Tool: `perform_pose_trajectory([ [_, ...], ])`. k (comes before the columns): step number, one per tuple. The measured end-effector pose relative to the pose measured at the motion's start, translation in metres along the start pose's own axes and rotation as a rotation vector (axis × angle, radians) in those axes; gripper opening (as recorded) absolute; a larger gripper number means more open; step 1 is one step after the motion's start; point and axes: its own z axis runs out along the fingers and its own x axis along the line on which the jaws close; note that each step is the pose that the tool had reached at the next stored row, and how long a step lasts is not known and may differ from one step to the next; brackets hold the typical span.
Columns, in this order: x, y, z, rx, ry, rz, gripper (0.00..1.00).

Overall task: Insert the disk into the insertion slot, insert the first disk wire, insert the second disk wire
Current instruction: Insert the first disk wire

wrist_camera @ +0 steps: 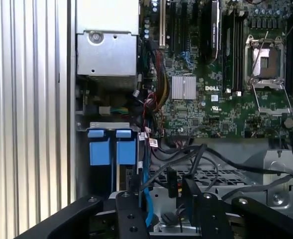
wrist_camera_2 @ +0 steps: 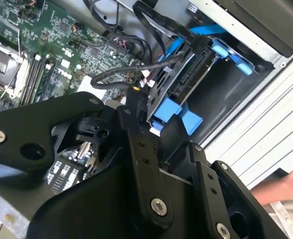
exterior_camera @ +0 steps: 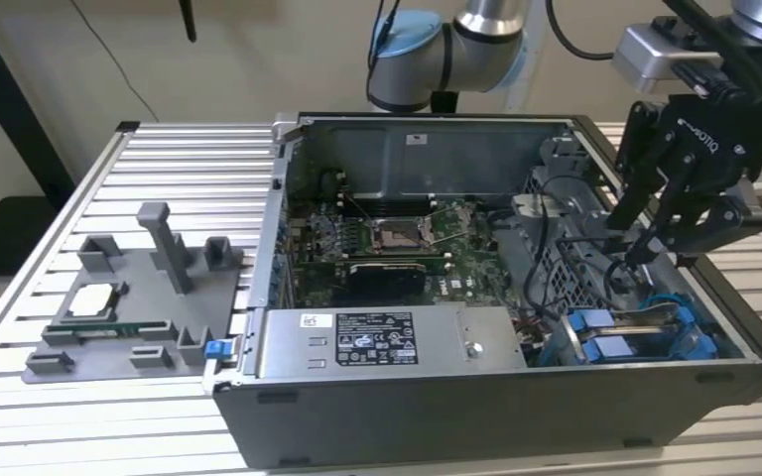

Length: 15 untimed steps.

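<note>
1. Exterior view: the tool [exterior_camera: 649,255] hangs inside the open computer case [exterior_camera: 487,392], over its corner; it grips nothing.
2. Black wires [exterior_camera: 579,243] run just beside its tip.
3. Below, the disk [exterior_camera: 607,344] sits in the slot [exterior_camera: 679,332].
4. The case stands on the slatted tabletop [exterior_camera: 170,149].

The exterior view looks down at an angle, well back, on the open computer case [exterior_camera: 487,416] on the table [exterior_camera: 156,149]; the first wrist view faces straight down into it; the second wrist view slants in closer; all three share the motherboard [wrist_camera: 211,94] and the insertion slot [wrist_camera: 106,127].
</note>
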Motion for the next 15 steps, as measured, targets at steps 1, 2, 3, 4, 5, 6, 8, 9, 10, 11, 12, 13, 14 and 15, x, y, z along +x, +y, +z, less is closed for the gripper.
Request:
perform_pose_trajectory([
  [1, -0.0016, 0.0, 0.0017, 0.0, -0.0007, 0.0, 1.0],
  [2, -0.0033, 0.0001, 0.0034, 0.0, -0.0015, 0.001, 1.0],
  [3, -0.0044, 0.0002, 0.0042, 0.0, -0.0021, 0.001, 0.0],
  [4, -0.0051, 0.0005, 0.0045, 0.0001, -0.0024, 0.001, 0.0],
  [5, -0.0055, 0.0007, 0.0048, 0.0001, -0.0026, 0.002, 0.0],
  [6, -0.006, 0.0008, 0.0051, 0.0001, -0.003, 0.002, 0.0],
  [8, -0.0064, 0.0009, 0.006, 0.0001, -0.0043, 0.002, 0.0],
  [9, -0.0064, 0.0009, 0.0066, 0.0001, -0.0054, 0.003, 0.0],
  [10, -0.0064, 0.0009, 0.007, 0.0001, -0.0061, 0.003, 0.0],
  [11, -0.0064, 0.0009, 0.0072, 0.0001, -0.0064, 0.003, 0.0],
  [12, -0.0064, 0.001, 0.0073, 0.0001, -0.0065, 0.003, 0.0],
  [13, -0.0064, 0.0009, 0.0075, 0.0001, -0.0068, 0.003, 0.0],
  [14, -0.0064, 0.0009, 0.0078, 0.0001, -0.0076, 0.003, 0.0],
  [15, -0.0063, 0.0009, 0.008, 0.0001, -0.0083, 0.003, 0.0],
])
